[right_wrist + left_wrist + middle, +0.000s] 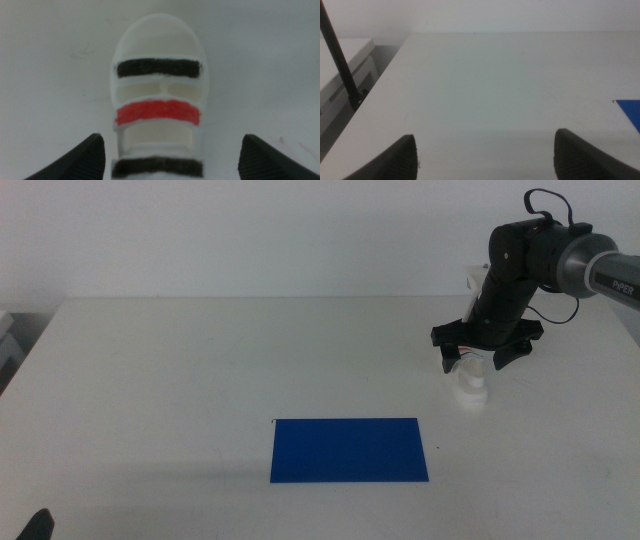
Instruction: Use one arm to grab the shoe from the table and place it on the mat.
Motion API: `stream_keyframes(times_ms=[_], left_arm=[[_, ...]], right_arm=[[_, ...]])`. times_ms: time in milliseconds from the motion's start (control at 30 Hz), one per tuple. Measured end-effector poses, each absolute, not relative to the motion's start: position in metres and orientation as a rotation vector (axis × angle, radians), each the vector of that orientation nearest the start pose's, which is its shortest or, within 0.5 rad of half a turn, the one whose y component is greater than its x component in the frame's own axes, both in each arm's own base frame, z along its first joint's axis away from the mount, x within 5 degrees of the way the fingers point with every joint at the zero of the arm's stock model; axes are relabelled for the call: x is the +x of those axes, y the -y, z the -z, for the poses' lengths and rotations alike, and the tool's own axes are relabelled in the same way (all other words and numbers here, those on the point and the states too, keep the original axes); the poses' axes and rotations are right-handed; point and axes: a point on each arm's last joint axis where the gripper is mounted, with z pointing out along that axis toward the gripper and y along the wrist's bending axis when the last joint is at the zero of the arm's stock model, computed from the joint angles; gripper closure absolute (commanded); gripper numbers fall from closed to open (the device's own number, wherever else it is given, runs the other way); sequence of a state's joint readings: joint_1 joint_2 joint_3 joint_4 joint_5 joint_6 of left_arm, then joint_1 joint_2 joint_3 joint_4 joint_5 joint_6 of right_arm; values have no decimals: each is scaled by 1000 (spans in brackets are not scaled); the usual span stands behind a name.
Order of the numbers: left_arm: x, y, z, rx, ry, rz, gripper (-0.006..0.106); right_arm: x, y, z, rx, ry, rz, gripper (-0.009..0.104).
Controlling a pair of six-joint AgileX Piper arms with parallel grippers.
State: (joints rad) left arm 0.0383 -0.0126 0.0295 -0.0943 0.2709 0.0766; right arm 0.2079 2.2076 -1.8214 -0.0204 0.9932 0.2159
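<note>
The right claw hangs spread astride the small white shoe with black and red stripes on the pale bench, lined up for pinching its sides, while the left claw waits spread well to the left of the flat deep-blue rectangular mat.

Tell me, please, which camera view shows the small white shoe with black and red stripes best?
The right wrist view: the small white shoe with black and red stripes fills it, every stripe clear, between the open right tool. The middle view shows it small, partly hidden beneath that tool. The left wrist view lacks it.
</note>
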Motion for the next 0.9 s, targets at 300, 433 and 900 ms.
stream_keyframes(times_ms=[300,433,900], left_arm=[[55,0,-179,-28,-1770,5,7],[55,0,-179,-28,-1770,5,7],[55,0,-179,-28,-1770,5,7]], right_arm=[[461,-98,-180,-5,-2879,-52,90],[458,-98,-188,-46,-2878,-47,99],[381,-147,-331,-58,-2717,-167,99]])
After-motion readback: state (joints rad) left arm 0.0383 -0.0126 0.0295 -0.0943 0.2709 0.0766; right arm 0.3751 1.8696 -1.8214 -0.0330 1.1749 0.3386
